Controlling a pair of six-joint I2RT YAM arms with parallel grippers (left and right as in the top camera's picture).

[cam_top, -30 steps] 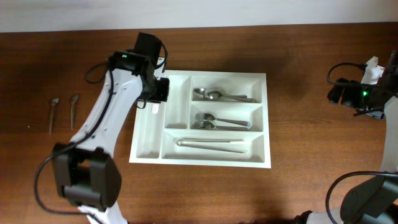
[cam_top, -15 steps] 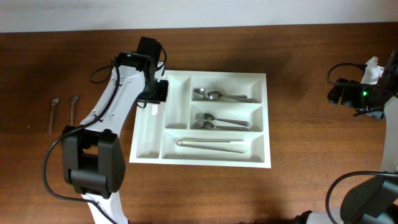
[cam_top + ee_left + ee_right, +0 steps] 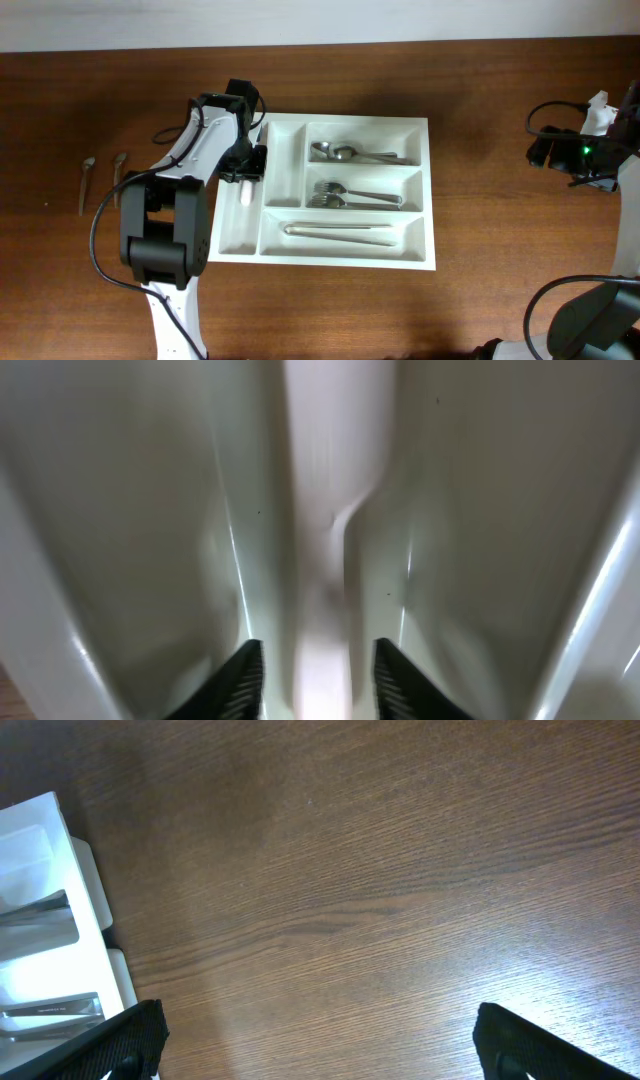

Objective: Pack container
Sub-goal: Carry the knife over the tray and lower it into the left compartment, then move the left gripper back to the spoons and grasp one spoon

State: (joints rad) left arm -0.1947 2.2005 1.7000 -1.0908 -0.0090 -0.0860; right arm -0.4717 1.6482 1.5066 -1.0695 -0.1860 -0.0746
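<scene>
The container is a large white tray in the middle of the table. Spoons lie in its top wide compartment, forks in the middle one and metal tongs in the bottom one. My left gripper is low over the leftmost narrow compartment. A pale white utensil lies lengthwise under it. In the left wrist view the utensil is blurred between the jaws, with a gap on each side. My right gripper is wide open over bare wood, right of the tray.
Two small metal spoons lie on the table at the far left. The right arm hangs near the right edge. The second narrow compartment holds nothing.
My left gripper has moved a little toward the front along the leftmost narrow compartment and lower. Its arm has swung in closer to the tray. The right arm has not moved.
</scene>
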